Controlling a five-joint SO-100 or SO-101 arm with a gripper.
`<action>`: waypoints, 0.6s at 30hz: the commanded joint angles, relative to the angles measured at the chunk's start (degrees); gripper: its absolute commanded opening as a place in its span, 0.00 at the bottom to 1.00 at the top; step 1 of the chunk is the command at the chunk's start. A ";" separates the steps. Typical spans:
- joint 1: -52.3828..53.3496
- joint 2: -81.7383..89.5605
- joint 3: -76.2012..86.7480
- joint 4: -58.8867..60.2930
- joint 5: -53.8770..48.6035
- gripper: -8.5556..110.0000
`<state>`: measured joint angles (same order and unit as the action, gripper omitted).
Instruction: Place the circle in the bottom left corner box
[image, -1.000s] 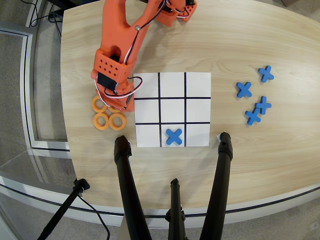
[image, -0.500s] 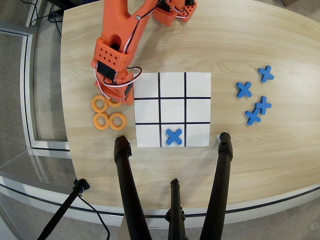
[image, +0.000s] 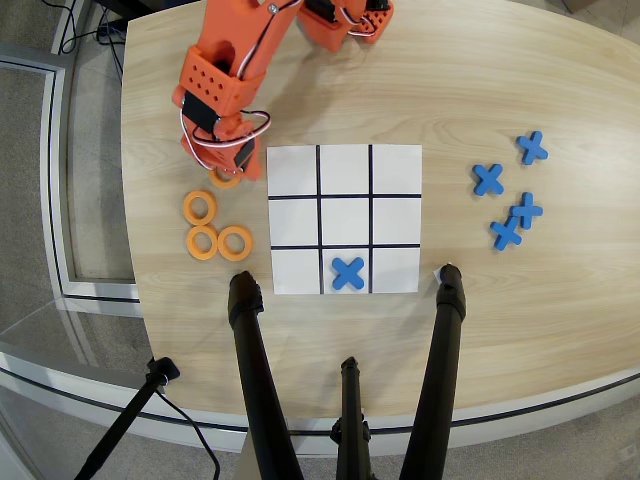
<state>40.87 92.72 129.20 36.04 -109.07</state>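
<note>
My orange arm (image: 225, 75) reaches down from the table's top edge. Its gripper (image: 228, 168) is low over an orange ring (image: 224, 181) just left of the grid's top-left cell. The gripper covers most of that ring, and I cannot tell how the jaws stand. Three more orange rings lie to the left of the grid (image: 200, 207) (image: 202, 241) (image: 235, 242). The 3x3 paper grid (image: 345, 220) lies mid-table. Its top-right corner cell (image: 396, 170) is bare white. A blue X (image: 348, 272) lies in the bottom middle cell.
Several loose blue X pieces (image: 508, 200) lie on the wood to the right of the grid. Black tripod legs (image: 250, 370) (image: 447, 350) rise over the table's near edge. The table's curved left edge (image: 130, 230) runs close to the rings.
</note>
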 joint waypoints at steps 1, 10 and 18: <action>2.99 0.35 3.16 1.67 -3.87 0.24; 9.84 0.79 4.22 3.69 -11.07 0.23; 10.81 2.55 8.79 -0.88 -12.30 0.07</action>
<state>50.54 94.83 133.86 36.91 -121.03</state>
